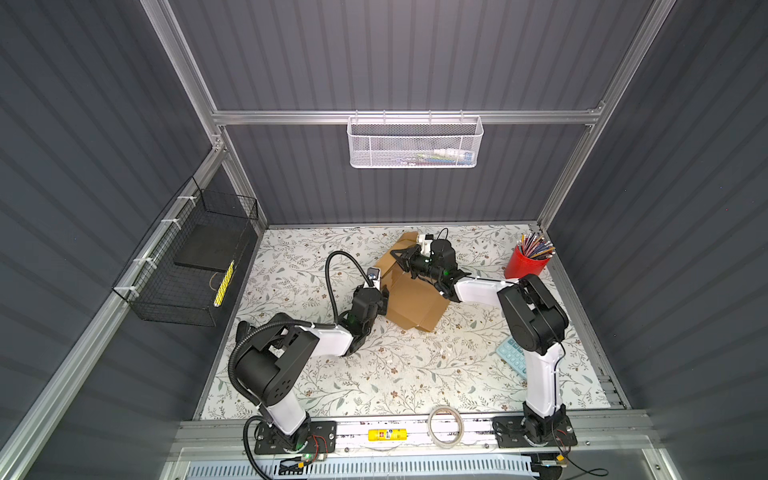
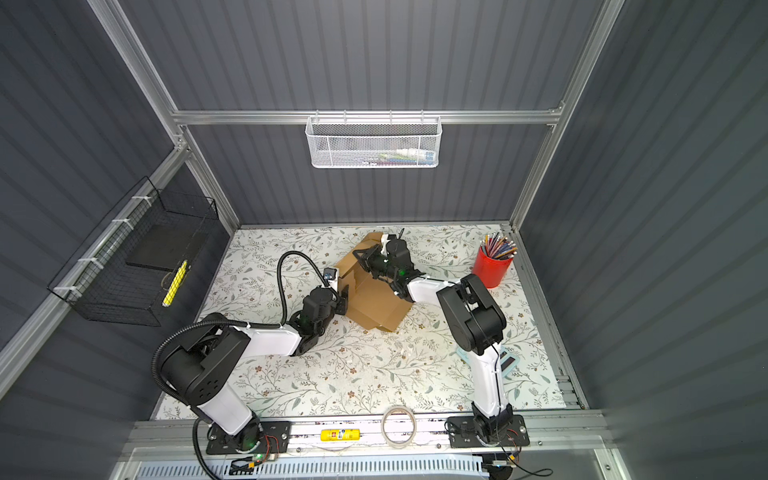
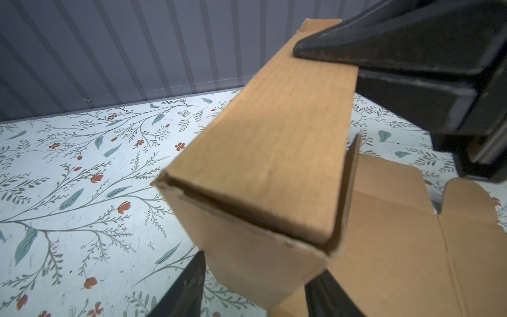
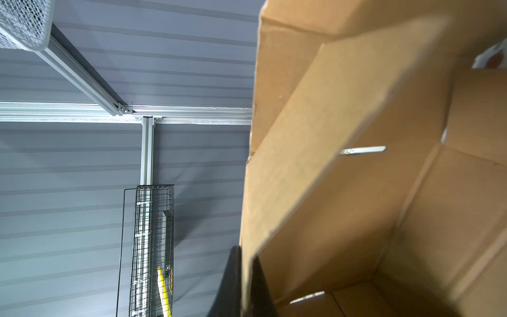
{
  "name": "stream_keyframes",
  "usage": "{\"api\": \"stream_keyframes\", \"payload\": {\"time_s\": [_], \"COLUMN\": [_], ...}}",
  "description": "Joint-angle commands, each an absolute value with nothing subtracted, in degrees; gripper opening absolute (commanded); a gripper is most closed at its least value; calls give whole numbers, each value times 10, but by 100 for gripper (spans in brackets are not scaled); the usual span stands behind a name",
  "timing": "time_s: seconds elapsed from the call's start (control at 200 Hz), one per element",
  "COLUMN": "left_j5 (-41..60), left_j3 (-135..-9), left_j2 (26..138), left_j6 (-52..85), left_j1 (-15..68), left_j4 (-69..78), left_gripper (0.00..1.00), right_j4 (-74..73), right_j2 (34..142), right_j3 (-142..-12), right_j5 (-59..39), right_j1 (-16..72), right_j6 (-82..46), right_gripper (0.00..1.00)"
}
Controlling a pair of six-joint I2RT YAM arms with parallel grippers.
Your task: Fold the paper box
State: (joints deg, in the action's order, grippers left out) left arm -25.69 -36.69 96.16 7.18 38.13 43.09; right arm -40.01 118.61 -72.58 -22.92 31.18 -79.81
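Note:
The paper box (image 1: 415, 303) (image 2: 376, 309) is brown corrugated cardboard, half raised, in the middle of the floral table. One long side wall (image 3: 274, 151) stands folded over, and loose flaps lie flat beside it. My left gripper (image 1: 385, 300) (image 3: 258, 291) is open, its two fingers on either side of that wall's near corner. My right gripper (image 1: 397, 254) (image 4: 245, 280) is at the far end of the box and is shut on the edge of an upright cardboard wall (image 4: 356, 192). In the left wrist view its black fingers (image 3: 384, 41) reach the wall's far top.
At the back right stands a red cup of pencils (image 1: 525, 262). A teal calculator (image 1: 513, 355) lies partly under the right arm. A tape roll (image 1: 445, 426) and a yellow item (image 1: 386, 434) sit on the front rail. A black wire basket (image 1: 187, 266) hangs on the left wall.

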Motion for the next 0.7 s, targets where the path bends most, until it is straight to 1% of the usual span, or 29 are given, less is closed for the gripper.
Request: {"api": "stream_keyframes", "payload": {"time_s": [0.0,0.345,0.69], "left_j5": [-296,-331,-372], "left_j3": [-358,-358,-377], "left_j2": [966,964,989], "left_j6": [84,90,97], "left_j1": [384,393,407], "left_j4": [469,478,494], "left_gripper": [57,58,59], "right_j4": [-366,-373,-370], "right_j2": [1182,1181,1181], "right_j3": [-703,-692,-690], "right_j5": [-238,-228,-222], "right_j1": [317,317,318], "right_j6": [-798,-802,-804], "right_gripper": [0,0,0]}}
